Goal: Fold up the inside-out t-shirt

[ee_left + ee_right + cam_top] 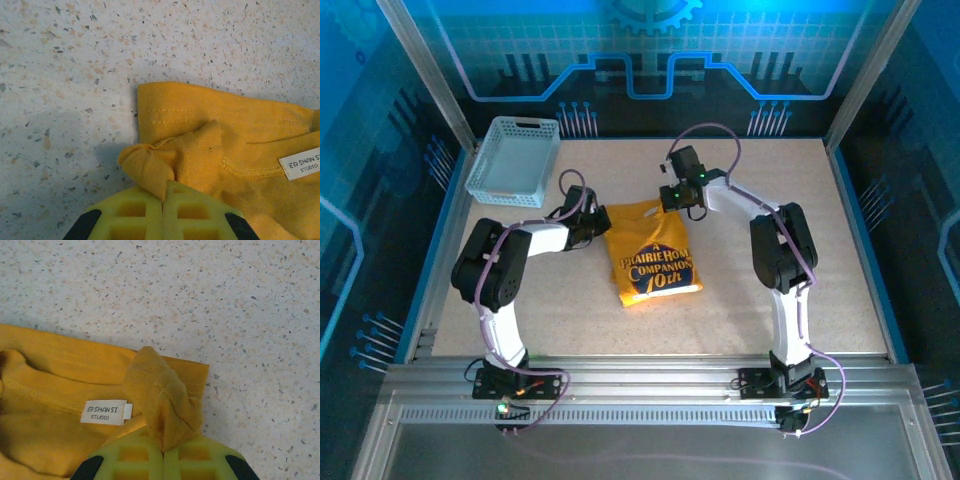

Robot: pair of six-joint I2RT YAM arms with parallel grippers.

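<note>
On speckled table [770,300], soft mustard t-shirt [650,262], left hand [164,195] and right hand [163,449] clamped on bunched cloth.

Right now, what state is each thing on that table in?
T-shirt: folded small, lying flat, print facing up, far corners pinched.
Left jaws: shut on the shirt's far left corner.
Right jaws: shut on the shirt's far right corner.
Neck label: exposed and readable.
Basket: upright, looks empty, apart from the shirt.
</note>
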